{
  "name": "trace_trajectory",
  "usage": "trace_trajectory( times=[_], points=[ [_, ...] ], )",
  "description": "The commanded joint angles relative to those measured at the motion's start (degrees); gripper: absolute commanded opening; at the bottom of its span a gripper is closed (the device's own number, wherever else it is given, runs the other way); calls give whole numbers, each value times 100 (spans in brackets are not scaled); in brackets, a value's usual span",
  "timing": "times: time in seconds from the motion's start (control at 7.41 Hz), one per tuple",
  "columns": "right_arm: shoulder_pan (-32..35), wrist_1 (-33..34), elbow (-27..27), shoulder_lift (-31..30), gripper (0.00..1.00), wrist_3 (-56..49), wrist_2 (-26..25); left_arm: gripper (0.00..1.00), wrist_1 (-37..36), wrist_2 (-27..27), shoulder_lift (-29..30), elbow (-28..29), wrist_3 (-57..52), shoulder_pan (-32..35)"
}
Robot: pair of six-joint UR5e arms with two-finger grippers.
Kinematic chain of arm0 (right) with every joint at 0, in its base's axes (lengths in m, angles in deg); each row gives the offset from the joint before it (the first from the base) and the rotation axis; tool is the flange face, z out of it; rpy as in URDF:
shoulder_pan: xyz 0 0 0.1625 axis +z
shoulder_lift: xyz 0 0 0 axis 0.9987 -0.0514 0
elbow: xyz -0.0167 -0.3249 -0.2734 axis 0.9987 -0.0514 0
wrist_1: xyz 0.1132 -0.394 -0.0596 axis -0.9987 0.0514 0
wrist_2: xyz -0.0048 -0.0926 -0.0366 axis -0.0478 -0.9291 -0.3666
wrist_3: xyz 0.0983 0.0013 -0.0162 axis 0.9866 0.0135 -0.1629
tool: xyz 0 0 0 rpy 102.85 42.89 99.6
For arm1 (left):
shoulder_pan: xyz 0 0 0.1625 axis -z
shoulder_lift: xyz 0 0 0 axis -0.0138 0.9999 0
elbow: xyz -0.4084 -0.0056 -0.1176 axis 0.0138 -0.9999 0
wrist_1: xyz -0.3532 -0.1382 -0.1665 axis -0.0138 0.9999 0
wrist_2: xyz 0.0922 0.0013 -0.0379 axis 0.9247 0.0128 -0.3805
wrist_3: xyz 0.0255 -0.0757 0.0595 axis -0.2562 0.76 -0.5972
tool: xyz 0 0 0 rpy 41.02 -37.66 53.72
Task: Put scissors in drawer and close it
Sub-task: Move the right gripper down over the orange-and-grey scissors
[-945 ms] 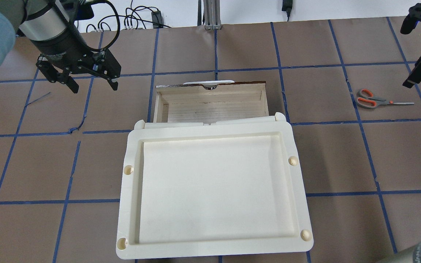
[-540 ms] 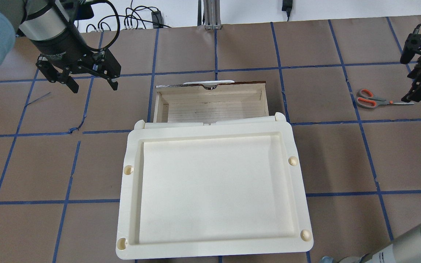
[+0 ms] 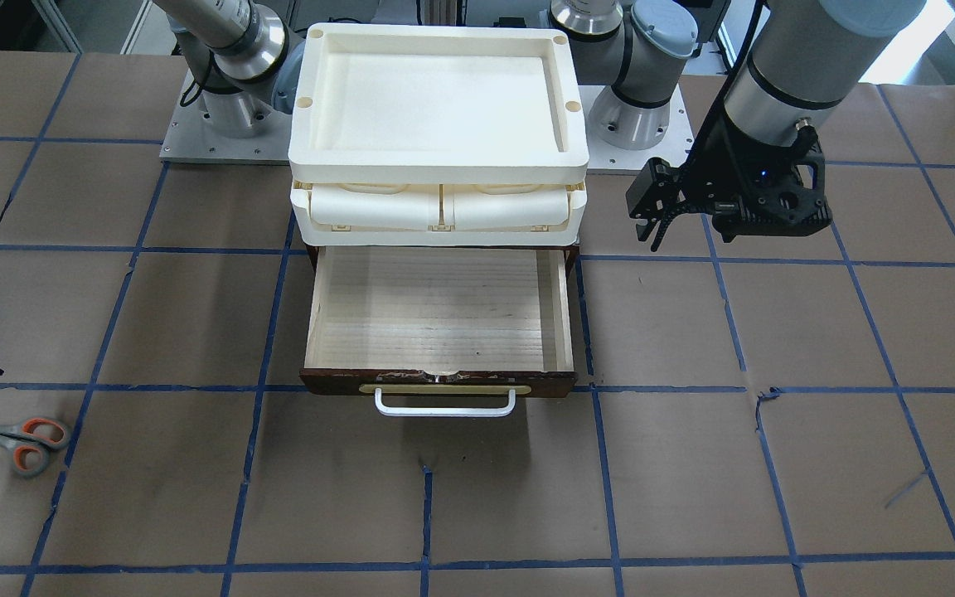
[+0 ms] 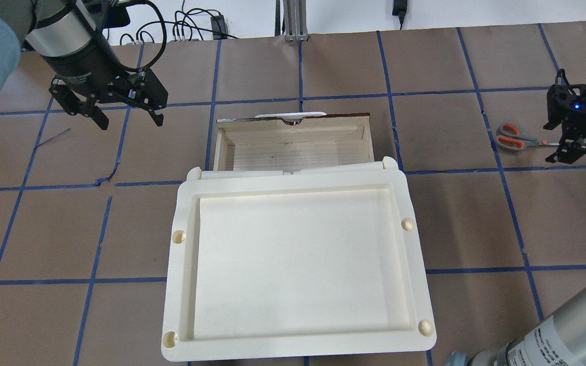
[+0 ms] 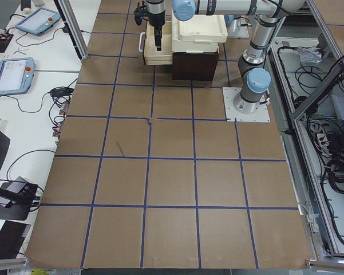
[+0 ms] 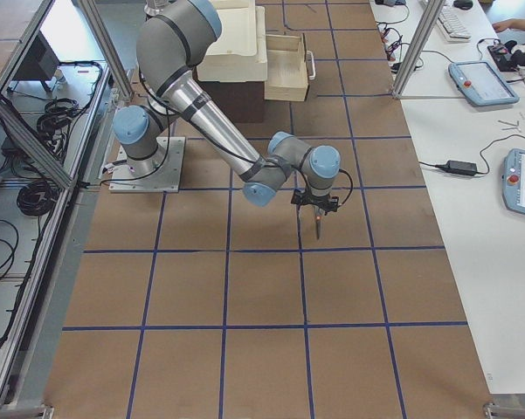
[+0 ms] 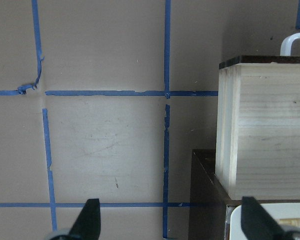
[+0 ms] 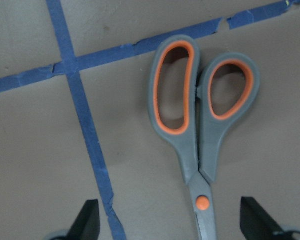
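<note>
Only print I can half-read is the white lettering on the left gripper (image 4: 131,122) body, which ends in "Gripper". The label on the right arm (image 4: 567,325) is too small to read.

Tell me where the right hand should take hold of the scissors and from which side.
Grip the scissors across the shut blades just past the orange pivot, coming straight down from above. They lie flat on the table, and that neck is their narrowest part; the open right hand has it between its fingers, off-centre.
</note>
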Motion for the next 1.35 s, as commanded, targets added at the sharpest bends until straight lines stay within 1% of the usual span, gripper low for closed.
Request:
trace_trajectory(
  times=[0.0, 0.14, 0.27, 0.41, 0.54, 0.68, 0.81, 0.95, 1.22],
  points=[
    [40, 130, -49, 52, 97, -10, -15, 100, 9, 7, -8, 1, 0, 6],
    [197, 95, -66, 113, 97, -71, -24, 100, 9, 7, -8, 1, -9, -2],
    [303, 86, -58, 131, 97, -150, -137, 100, 1, -2, -8, 1, 0, -3],
    [330, 138, -58, 401, 97, -142, -147, 100, 9, 7, -8, 1, 0, 6],
    [330, 357, -197, 516, 97, -177, -165, 100, 9, 7, -8, -8, 0, -2],
    [330, 341, -433, 518, 95, -325, -174, 100, 1, -2, -8, -8, 0, -3],
    [330, 324, -436, 535, 94, -309, -165, 100, 0, -2, -8, -8, 0, 6],
    [330, 289, -436, 526, 89, -257, -165, 100, 0, -2, -8, -8, 0, -2],
    [357, -149, -374, 518, 87, 163, -173, 100, 0, -2, -8, -8, 0, -3]
  ],
)
